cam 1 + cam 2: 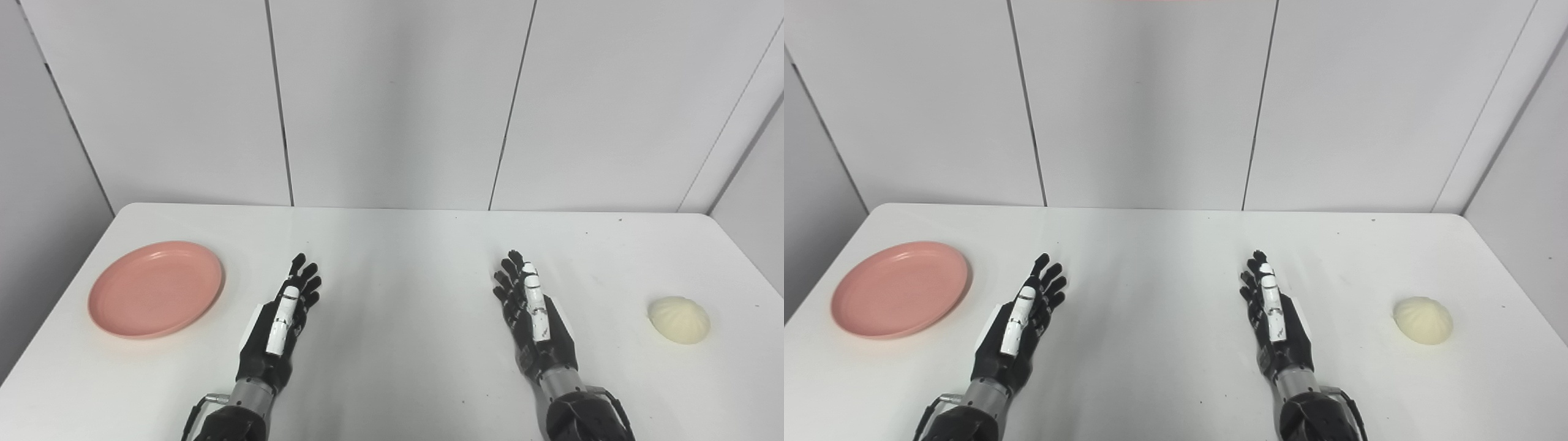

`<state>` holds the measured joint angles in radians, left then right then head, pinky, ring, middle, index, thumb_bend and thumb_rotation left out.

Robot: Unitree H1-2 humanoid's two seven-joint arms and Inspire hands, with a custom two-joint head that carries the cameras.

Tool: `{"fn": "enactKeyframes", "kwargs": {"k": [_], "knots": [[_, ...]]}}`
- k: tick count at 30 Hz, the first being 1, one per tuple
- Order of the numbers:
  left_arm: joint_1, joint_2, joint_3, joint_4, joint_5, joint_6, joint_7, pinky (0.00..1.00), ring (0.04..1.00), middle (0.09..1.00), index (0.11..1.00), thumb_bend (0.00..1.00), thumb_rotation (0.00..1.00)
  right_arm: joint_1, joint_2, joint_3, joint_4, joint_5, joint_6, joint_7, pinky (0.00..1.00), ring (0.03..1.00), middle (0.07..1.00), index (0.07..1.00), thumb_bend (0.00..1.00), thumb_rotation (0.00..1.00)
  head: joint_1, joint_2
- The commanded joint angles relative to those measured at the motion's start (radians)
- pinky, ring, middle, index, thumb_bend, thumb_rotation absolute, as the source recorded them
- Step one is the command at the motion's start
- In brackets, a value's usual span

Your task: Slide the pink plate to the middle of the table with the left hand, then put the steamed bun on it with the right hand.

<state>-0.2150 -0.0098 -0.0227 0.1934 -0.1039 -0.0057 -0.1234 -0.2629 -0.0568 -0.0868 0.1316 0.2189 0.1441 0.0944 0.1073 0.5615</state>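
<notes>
A pink plate [156,288] lies empty at the left side of the white table [392,245]. A pale steamed bun [678,320] sits at the right side, on the table top. My left hand [283,321] rests open over the table, fingers straight and pointing away from me, a short way to the right of the plate and apart from it. My right hand [533,312] is open the same way, well to the left of the bun and holding nothing.
Grey wall panels [392,104] stand right behind the table's far edge. The table's left and right edges lie close to the plate and the bun. Bare table top lies between the two hands.
</notes>
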Motion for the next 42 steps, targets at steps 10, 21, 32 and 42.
{"fn": "enactKeyframes", "kwargs": {"k": [10, 21, 32, 42], "knots": [[0.018, -0.016, -0.021, 0.178, 0.02, -0.005, 0.008, 0.99, 0.973, 0.982, 0.99, 0.42, 1.0, 0.023, -0.025, -0.011, 0.042, 0.032, 0.062, 0.024, 1.0, 1.0, 1.0, 1.0, 0.23, 1.0, 0.179, -0.042], [-0.019, -0.055, -0.033, 0.267, 0.057, -0.051, 0.032, 0.97, 0.971, 0.992, 1.0, 0.45, 1.0, 0.018, -0.051, -0.033, 0.039, 0.084, 0.073, 0.054, 1.0, 1.0, 1.0, 1.0, 0.15, 1.0, 0.287, -0.076], [-0.021, -0.054, -0.035, 0.259, 0.058, -0.031, 0.036, 0.97, 0.974, 0.99, 1.0, 0.44, 1.0, 0.022, -0.06, -0.022, 0.024, 0.083, 0.074, 0.065, 1.0, 1.0, 1.0, 1.0, 0.12, 1.0, 0.277, -0.074], [-0.056, -0.048, -0.033, 0.269, 0.062, -0.036, 0.038, 0.96, 0.965, 0.981, 0.99, 0.43, 1.0, -0.005, -0.056, -0.021, 0.084, 0.076, 0.046, 0.069, 1.0, 1.0, 1.0, 1.0, 0.14, 1.0, 0.28, -0.087]]}}
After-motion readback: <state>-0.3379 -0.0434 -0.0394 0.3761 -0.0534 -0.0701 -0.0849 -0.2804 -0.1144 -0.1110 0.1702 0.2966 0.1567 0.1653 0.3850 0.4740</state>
